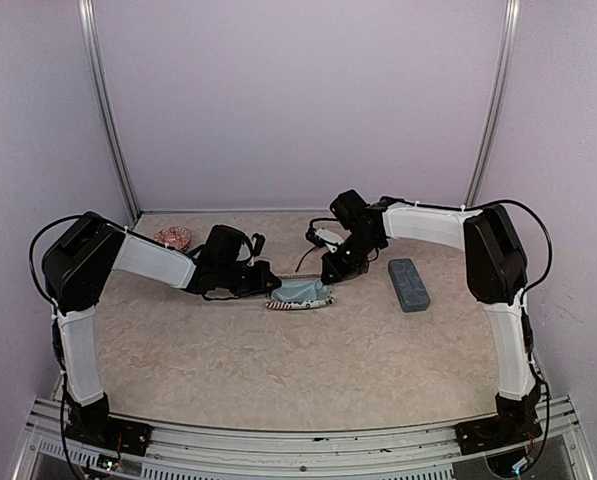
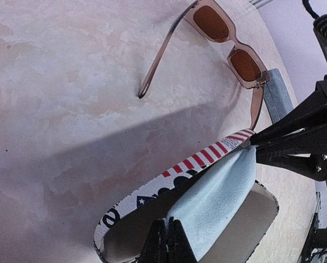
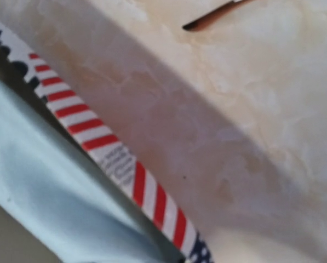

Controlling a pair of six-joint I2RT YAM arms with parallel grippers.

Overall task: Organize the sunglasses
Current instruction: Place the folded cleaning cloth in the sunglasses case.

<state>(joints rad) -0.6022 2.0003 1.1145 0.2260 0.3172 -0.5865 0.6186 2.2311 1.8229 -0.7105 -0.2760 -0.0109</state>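
A pair of pale-pink translucent sunglasses (image 2: 234,44) with brown lenses lies unfolded on the table, just beyond the pouch. One temple tip (image 3: 207,19) shows in the right wrist view. The soft pouch (image 1: 300,293) has red-and-white stripes (image 2: 207,156) and a grey inside, and sits open on the table, with a light blue cloth stretched between both grippers. My left gripper (image 2: 170,233) is shut on the edge of the blue cloth. My right gripper (image 2: 254,143) is slightly open at the striped rim at the opposite end. Its own fingers do not show in the right wrist view, only the pouch (image 3: 97,137).
A blue-grey oblong case (image 1: 408,284) lies to the right of the pouch, in front of the right forearm; its end (image 2: 275,96) shows behind the sunglasses. A small red-and-white patterned object (image 1: 174,237) sits at the back left, by the wall.
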